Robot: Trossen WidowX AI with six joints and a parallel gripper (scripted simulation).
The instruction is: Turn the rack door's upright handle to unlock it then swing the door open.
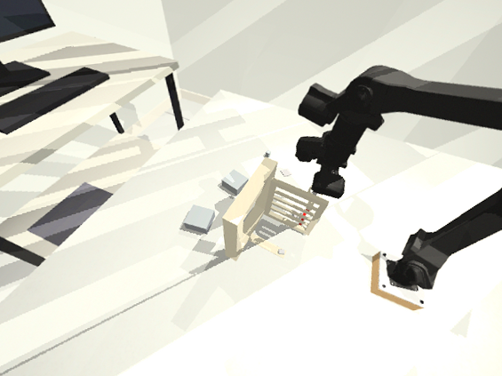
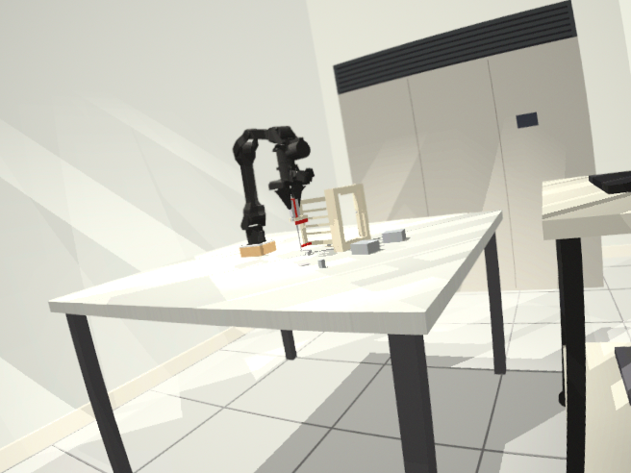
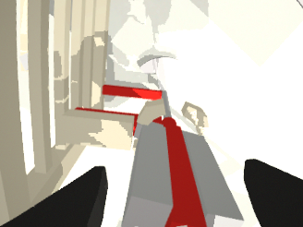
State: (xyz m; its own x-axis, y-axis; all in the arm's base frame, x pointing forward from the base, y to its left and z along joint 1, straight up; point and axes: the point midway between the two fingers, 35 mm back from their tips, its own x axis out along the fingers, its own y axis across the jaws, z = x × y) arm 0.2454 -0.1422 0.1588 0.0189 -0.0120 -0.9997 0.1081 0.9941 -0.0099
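The pale wooden rack door (image 1: 317, 217) (image 2: 304, 234) (image 3: 39, 92) stands swung out from its upright frame (image 1: 249, 193) (image 2: 335, 221), roughly square to it; the exact angle is hard to tell. The grey handle with a red stripe (image 2: 294, 209) (image 3: 177, 185) stands upright at the door's outer edge. Red latch bars (image 2: 301, 221) (image 3: 131, 91) reach sideways from its rod towards the door. My gripper (image 1: 323, 187) (image 2: 292, 202) (image 3: 175, 173) is open around the handle, with a gap on both sides in the wrist view. The handle is hidden in the top view.
Two grey blocks, one nearer the table's side (image 1: 199, 218) (image 2: 393, 235) and another (image 1: 235, 181) (image 2: 365, 247), lie behind the frame. A small grey cube (image 1: 266, 154) (image 2: 321, 263) and a flat white piece (image 1: 285, 172) lie past the hinge end. Another small piece (image 1: 280, 251) lies near the frame's other end.
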